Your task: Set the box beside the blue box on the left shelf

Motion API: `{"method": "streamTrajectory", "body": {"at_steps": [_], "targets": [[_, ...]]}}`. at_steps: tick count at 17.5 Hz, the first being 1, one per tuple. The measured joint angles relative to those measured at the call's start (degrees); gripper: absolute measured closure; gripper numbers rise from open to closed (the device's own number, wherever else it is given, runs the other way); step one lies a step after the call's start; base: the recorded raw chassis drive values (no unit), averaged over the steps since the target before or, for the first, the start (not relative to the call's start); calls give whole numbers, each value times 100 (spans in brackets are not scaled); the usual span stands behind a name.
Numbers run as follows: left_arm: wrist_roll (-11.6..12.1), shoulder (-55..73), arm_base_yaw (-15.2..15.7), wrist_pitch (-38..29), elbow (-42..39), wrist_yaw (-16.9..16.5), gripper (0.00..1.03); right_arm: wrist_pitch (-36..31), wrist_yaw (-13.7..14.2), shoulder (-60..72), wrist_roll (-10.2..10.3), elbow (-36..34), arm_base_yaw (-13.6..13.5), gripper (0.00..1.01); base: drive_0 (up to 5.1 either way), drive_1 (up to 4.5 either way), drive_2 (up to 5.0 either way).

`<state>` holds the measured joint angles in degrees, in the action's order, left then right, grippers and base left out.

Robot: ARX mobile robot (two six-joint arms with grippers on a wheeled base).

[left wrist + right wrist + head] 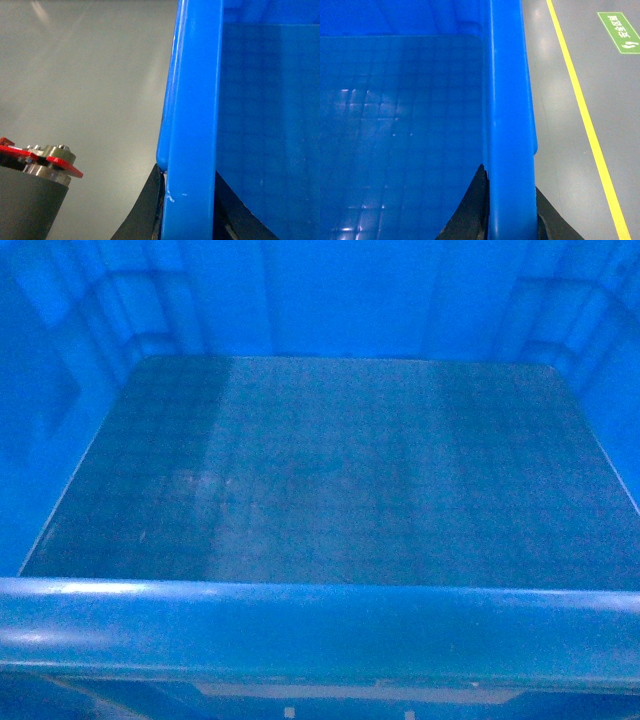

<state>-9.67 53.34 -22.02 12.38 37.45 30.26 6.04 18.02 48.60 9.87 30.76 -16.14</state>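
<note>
My head view shows only the box (330, 490) interior. Wrist views add grey floor and a yellow line (585, 120) right of it. My left gripper (189, 210) and right gripper (512, 210) each pinch its rim.

— Blue plastic all over the box (320, 630): glossy on the thick rim at the bottom of the head frame, with pale highlights.
— Duller on the floor of it, though; faint grid texture, scuffed sheen mid-frame.
— Matt black fingers (470, 210) at the bottom of the right wrist frame, clamped on the rim.
— Lower left of the left wrist frame: grey matt cylinder (30, 205), red painted plate (62, 164), brassy metal fittings.
— Smooth grey floor (570, 150), glossy yellow line (585, 115).
</note>
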Motion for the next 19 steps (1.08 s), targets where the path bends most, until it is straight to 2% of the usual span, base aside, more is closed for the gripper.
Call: {"method": "streamTrajectory", "body": {"at_steps": [19], "targets": [[0,0,0,11,0,0,89,7,-2,4,15,-13,0,92,0,401,-402]]}}
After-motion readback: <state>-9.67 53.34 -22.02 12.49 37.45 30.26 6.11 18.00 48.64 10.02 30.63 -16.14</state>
